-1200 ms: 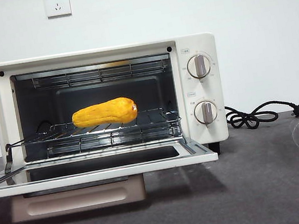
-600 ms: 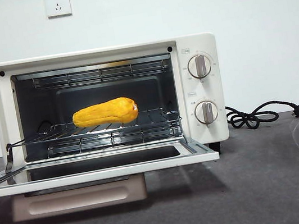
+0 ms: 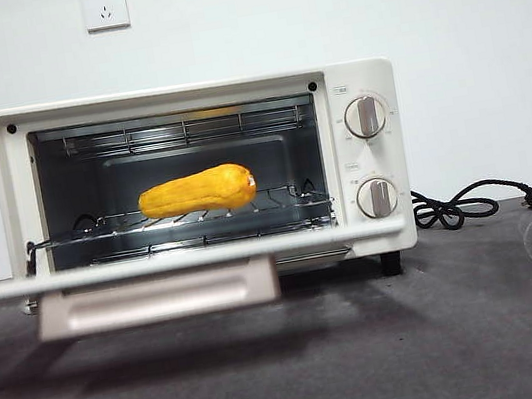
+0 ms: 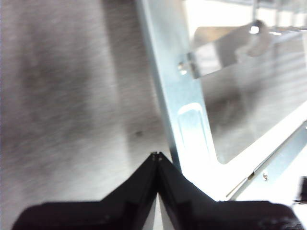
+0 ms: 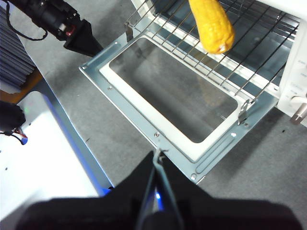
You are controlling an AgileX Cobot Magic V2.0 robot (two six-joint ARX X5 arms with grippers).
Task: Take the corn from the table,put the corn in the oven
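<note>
Table: dark grey matte surface (image 3: 449,332) fills the foreground in the front view, wider than the picture.
Door: the oven's door (image 3: 185,262) is lowered and seen nearly edge-on as a pale band, its cream handle (image 3: 157,299) hanging below the front edge; from the right wrist view its glass pane and metal frame (image 5: 172,98) lie open and facing up.
Left gripper: left gripper (image 4: 157,155) has its black jaws pressed together to a point, holding nothing, right at the door's metal frame edge; the right wrist view shows it as a dark wedge (image 5: 82,39) at the door's far corner.
Right gripper: right gripper (image 5: 157,154) hangs above the door's near edge, jaws closed tip to tip, empty.
Corn: corn (image 3: 197,191) lies on its side on the wire rack (image 3: 178,218) inside the oven, near the middle.
Oven: cream-white oven (image 3: 204,179) stands on the table, two round knobs (image 3: 365,116) on its panel.
Cord: black power cord (image 3: 474,201) coils on the table beside the oven.
Wall: white wall with a socket (image 3: 104,5) behind.
</note>
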